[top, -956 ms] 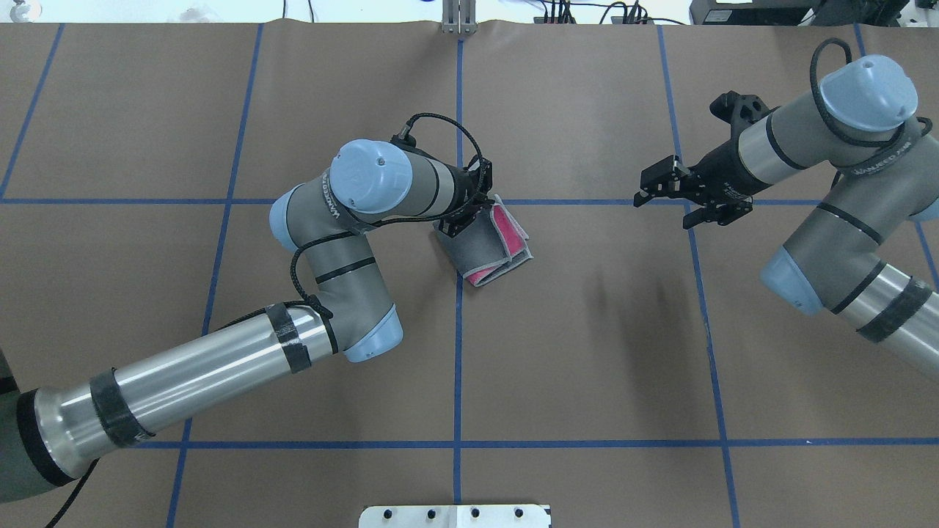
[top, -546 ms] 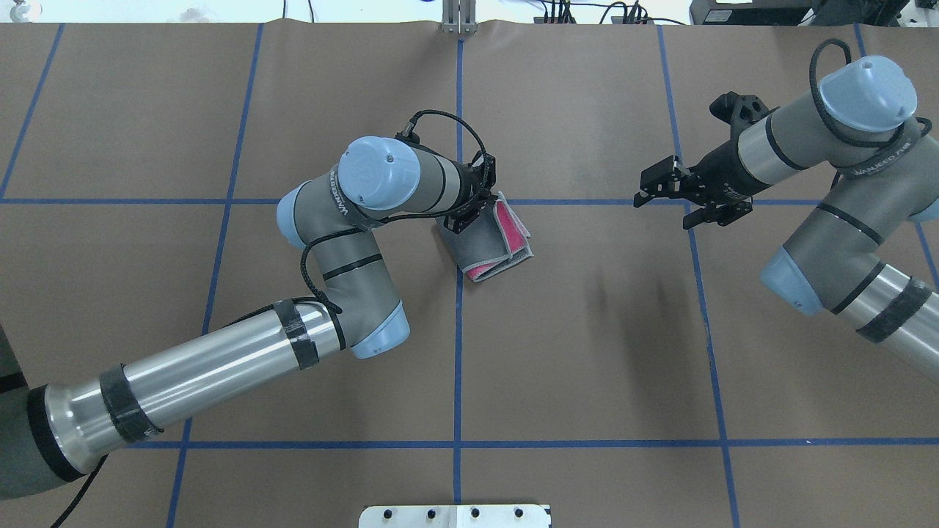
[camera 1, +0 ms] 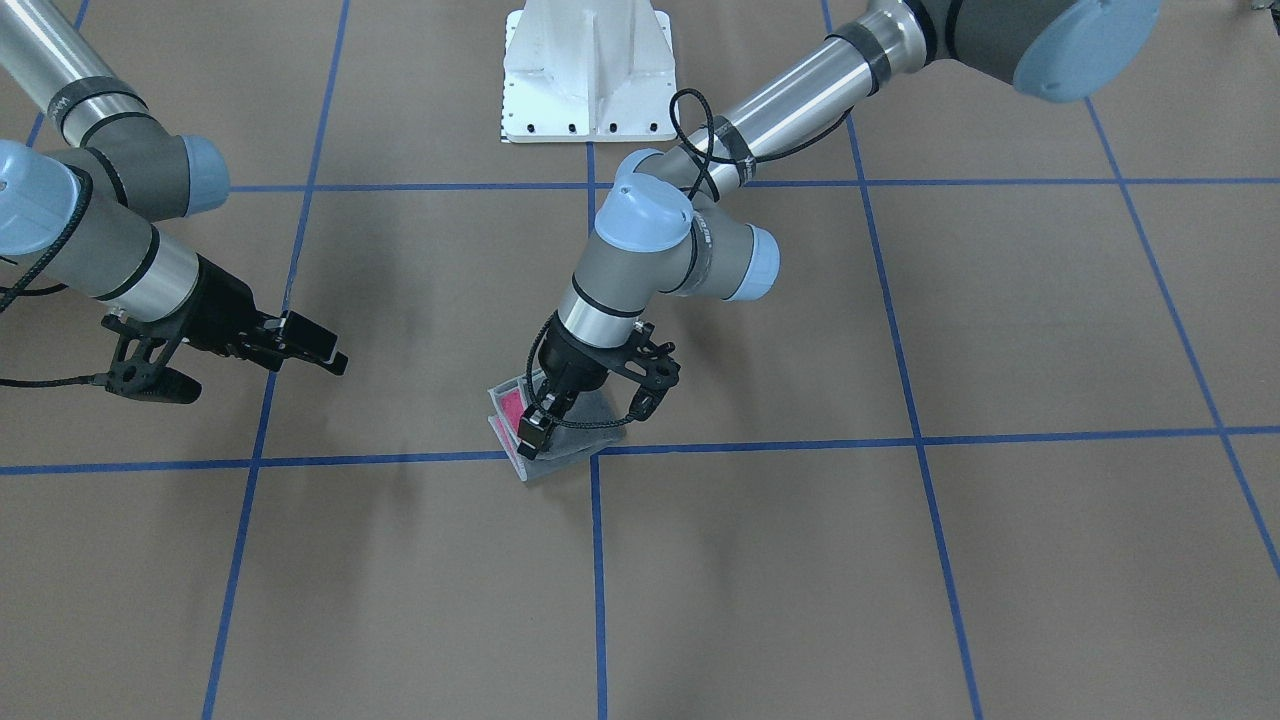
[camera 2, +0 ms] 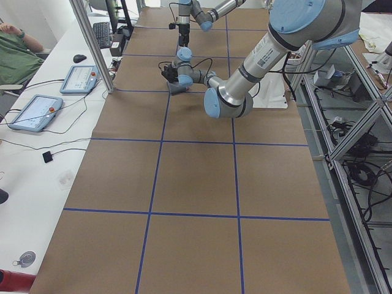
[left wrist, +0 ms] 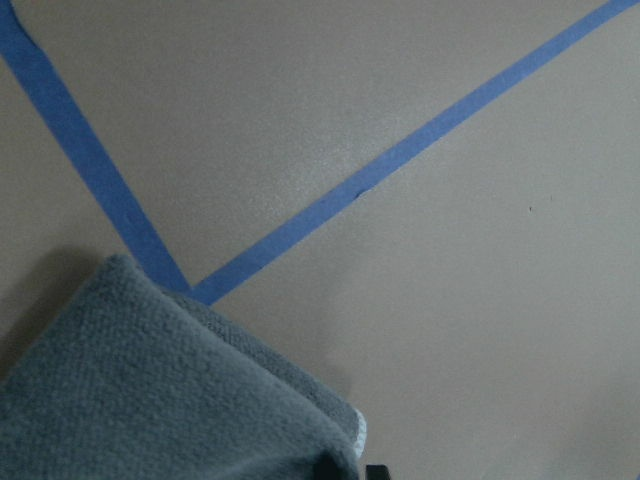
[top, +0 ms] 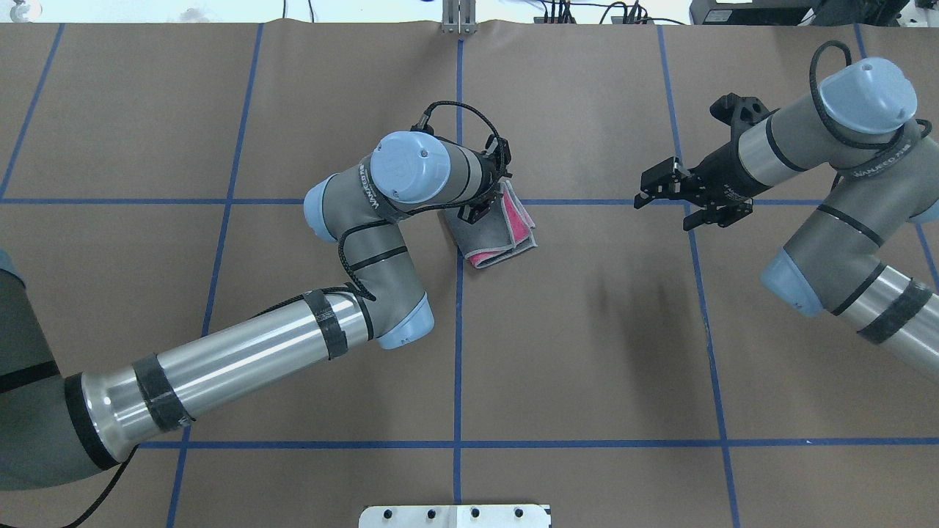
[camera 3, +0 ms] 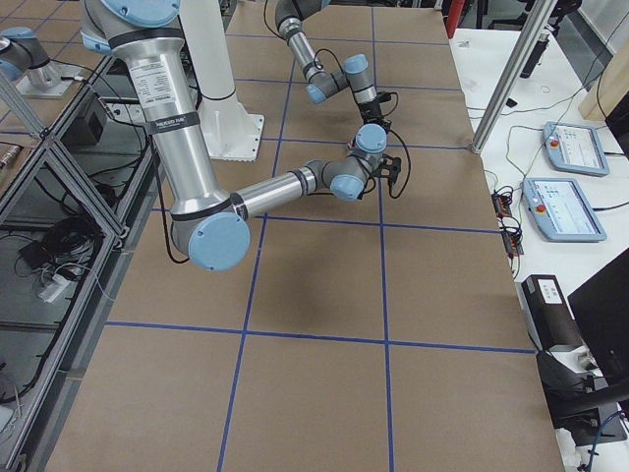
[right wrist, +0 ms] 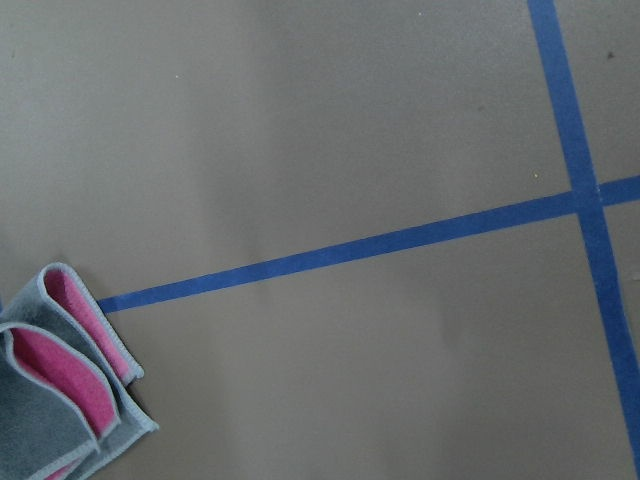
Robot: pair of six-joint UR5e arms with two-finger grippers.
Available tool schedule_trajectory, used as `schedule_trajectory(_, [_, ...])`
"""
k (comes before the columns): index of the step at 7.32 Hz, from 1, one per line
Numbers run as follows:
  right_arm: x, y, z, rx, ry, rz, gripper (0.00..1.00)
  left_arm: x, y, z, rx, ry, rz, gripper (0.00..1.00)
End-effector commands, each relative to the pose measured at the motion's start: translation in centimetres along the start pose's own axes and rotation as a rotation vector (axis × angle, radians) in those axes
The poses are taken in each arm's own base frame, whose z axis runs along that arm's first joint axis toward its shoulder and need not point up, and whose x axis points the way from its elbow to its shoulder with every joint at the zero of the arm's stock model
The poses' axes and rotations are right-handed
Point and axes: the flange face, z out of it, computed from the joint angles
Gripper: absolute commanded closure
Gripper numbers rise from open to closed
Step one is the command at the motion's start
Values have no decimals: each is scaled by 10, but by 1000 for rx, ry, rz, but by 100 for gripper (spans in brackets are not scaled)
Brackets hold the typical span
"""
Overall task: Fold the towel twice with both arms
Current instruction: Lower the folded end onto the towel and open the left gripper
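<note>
Left hand [top: 478,213] fingertips hidden against the towel [top: 493,240], grip unreadable. Towel cut off by the edge in both wrist views, a speck from either side.

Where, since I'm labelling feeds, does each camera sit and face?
Front: across the table, facing the robot, down; left arm, right arm, base.
Overhead: behind the robot, looking forward-down; both arms.
Left side: table end; left arm nearest.
Right side: opposite end; right arm nearest.
Left wrist: close over the towel; no arm.
Right wrist: down at table, towel at corner; no arm.
Shared: front and overhead show left tool at towel.
</note>
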Motion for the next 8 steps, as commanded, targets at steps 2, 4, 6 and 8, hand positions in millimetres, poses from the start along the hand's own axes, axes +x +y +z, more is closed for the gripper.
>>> schedule_trajectory(2, [-6, 1, -3, 2, -8, 4, 0, 14, 5, -1, 11, 26, -1, 0])
schedule_trajectory(4, [-12, 2, -4, -1, -16, 0, 0, 36, -10, -12, 16, 48, 5, 0])
schedule_trajectory(6, [-23, 4, -7, 1, -30, -9, 0, 58, -44, -26, -19, 6, -2, 0])
schedule_trajectory(8, [-60, 16, 3, -20, -57, 24, 0, 50, -89, -31, -39, -58, 116, 0])
